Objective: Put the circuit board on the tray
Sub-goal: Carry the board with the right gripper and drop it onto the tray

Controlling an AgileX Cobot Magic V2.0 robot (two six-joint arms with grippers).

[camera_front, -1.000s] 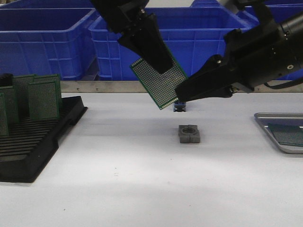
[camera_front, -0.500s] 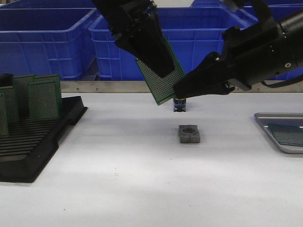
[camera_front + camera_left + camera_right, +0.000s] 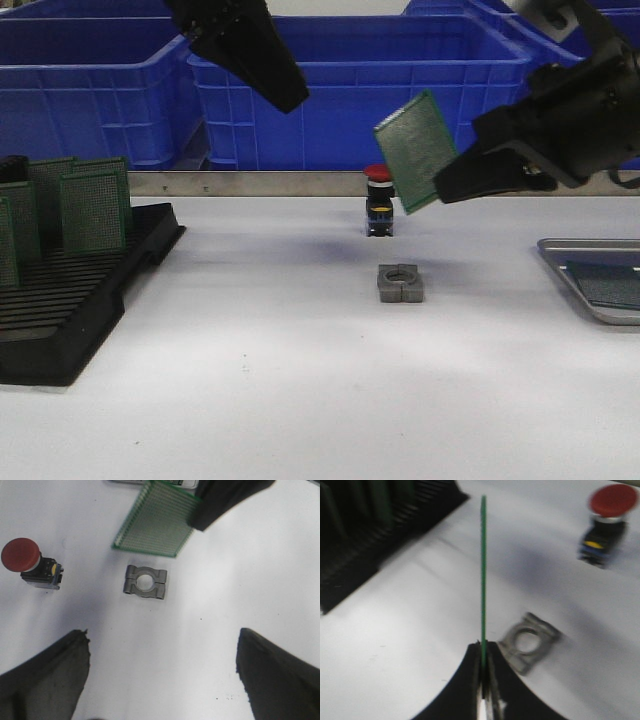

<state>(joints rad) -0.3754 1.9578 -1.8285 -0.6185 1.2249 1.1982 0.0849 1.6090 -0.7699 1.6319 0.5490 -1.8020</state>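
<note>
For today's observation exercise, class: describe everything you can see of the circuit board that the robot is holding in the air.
The circuit board is a thin green rectangular perforated board, its face covered in a fine grid of holes. It hangs tilted in the air above the white table, over the area near the grey clamp block and red push button. The right gripper clamps one edge between its black fingers; nothing else touches it. In the right wrist view it appears edge-on as a thin green line.
</note>
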